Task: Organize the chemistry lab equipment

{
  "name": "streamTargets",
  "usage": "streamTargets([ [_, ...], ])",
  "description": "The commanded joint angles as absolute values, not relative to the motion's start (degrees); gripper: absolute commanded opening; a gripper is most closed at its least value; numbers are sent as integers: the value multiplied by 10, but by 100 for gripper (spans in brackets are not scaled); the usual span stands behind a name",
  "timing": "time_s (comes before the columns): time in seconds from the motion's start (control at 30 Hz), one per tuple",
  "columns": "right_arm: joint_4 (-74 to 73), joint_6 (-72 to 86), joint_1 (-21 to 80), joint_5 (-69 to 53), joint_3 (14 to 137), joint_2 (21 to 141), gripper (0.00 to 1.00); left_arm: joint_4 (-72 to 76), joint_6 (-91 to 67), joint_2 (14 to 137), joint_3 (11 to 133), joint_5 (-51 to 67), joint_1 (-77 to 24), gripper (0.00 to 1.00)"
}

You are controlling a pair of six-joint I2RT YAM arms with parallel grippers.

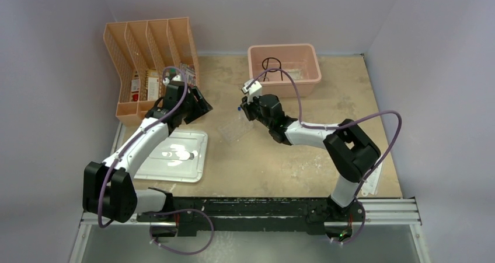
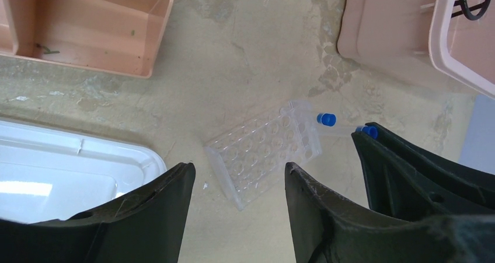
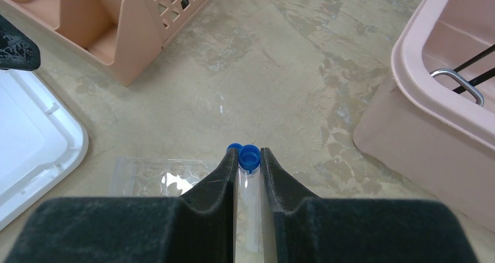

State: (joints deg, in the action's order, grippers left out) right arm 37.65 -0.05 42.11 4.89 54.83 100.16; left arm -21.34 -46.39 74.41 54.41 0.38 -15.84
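One blue-capped vial (image 3: pixel 248 207), pinched by the right gripper (image 3: pixel 249 158), reads clearly only wrist-side; left gripper (image 2: pixel 238 171) spread.

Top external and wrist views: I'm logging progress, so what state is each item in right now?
left gripper: open, empty.
right gripper: shut on one blue-capped vial.
second vial: standing in the clear plastic tray.
clear plastic tray: on the table, other wells look empty.
black wire ring tripod: in the pink bin.
metal tongs: in the same bin.

second blue cap (image 3: pixel 233 147): mostly behind fingers (image 3: pixel 213 184) | wire tripod (image 2: pixel 474 15): cut by top edge
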Motion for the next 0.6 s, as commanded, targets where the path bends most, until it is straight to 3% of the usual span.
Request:
streamTargets([
  [0.0,425,-5,425,41,551,1004,16,-184,-468,743,536,19,-153,58],
  [0.57,439,15,425,34,541,1031,16,-172,-467,743,524,23,-149,57],
])
